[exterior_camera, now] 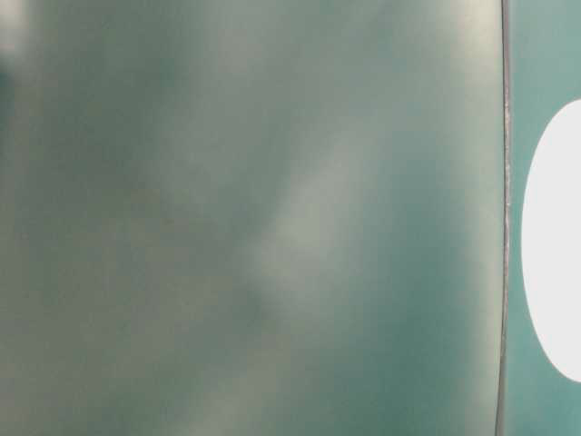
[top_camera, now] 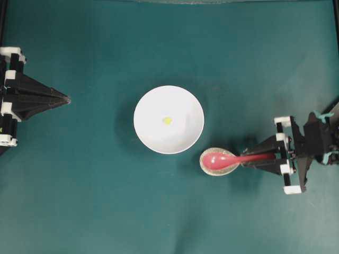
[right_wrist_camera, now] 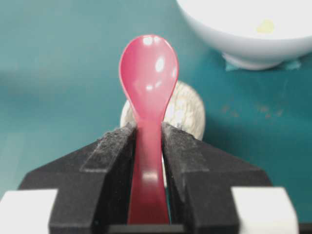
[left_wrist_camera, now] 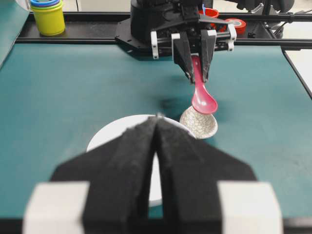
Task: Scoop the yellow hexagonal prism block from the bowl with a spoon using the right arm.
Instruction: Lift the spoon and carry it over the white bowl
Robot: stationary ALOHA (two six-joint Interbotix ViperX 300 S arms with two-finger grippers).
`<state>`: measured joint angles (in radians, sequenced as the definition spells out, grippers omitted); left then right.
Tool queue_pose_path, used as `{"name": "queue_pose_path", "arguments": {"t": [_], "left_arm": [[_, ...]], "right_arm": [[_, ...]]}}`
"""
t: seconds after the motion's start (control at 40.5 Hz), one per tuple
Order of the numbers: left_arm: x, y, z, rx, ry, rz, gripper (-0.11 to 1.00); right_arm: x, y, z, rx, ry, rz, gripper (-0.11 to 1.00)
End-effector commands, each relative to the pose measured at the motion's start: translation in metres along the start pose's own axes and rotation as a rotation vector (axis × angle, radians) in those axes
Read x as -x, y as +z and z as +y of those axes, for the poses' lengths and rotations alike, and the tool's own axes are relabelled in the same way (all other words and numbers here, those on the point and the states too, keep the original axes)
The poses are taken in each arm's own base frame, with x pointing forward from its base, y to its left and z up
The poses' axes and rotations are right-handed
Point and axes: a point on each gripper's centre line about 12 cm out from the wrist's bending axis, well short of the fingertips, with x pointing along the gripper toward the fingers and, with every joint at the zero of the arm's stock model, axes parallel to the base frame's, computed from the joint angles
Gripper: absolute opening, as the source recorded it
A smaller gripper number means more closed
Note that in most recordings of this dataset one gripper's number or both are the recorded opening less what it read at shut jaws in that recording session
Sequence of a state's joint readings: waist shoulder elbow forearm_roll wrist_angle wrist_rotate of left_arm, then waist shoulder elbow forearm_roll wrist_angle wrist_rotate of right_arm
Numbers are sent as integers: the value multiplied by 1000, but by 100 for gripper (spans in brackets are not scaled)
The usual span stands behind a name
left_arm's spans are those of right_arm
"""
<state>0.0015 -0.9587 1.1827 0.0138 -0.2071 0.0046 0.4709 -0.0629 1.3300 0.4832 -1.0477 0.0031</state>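
Observation:
The white bowl (top_camera: 168, 119) sits mid-table with the tiny yellow hexagonal block (top_camera: 167, 120) inside; both show in the right wrist view, bowl (right_wrist_camera: 243, 39) and block (right_wrist_camera: 265, 26). The pink-red spoon (top_camera: 225, 159) has its scoop over the speckled spoon rest (top_camera: 208, 165). My right gripper (top_camera: 254, 159) is shut on the spoon's handle (right_wrist_camera: 148, 161), to the right of the bowl. In the left wrist view the spoon (left_wrist_camera: 202, 95) hangs from the right gripper (left_wrist_camera: 196, 75) above the rest (left_wrist_camera: 199, 124). My left gripper (top_camera: 66, 99) is shut and empty at the far left, its tips (left_wrist_camera: 157, 119) well to the left of the bowl (left_wrist_camera: 107, 134).
Stacked coloured cups (left_wrist_camera: 48, 14) and red tape rolls (left_wrist_camera: 237, 23) sit beyond the table's far edge in the left wrist view. The table-level view is blurred, showing only a sliver of the bowl (exterior_camera: 554, 245).

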Motion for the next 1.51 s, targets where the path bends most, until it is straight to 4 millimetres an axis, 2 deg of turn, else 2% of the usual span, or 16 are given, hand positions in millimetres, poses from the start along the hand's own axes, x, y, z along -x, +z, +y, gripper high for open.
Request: {"name": "queue_pose_path", "arguments": {"t": [0.0, 0.37, 0.592, 0.888, 1.135, 1.481], "left_arm": [[-2, 8, 0, -5, 1, -21, -1], [-2, 6, 0, -8, -1, -14, -1], [-2, 6, 0, -8, 1, -14, -1], [-2, 6, 0, -9, -1, -14, -1], [-3, 6, 0, -8, 0, -12, -1], [-2, 6, 0, -8, 0, -14, -1]], "right_arm": [[0, 13, 0, -20, 0, -19, 24], [-2, 56, -11, -43, -19, 67, 24], [-11, 91, -28, -52, -46, 168, 24], [-27, 120, -54, -87, -87, 311, 24], [-46, 131, -67, -115, -92, 434, 24], [-92, 135, -82, -132, -77, 620, 24]]}}
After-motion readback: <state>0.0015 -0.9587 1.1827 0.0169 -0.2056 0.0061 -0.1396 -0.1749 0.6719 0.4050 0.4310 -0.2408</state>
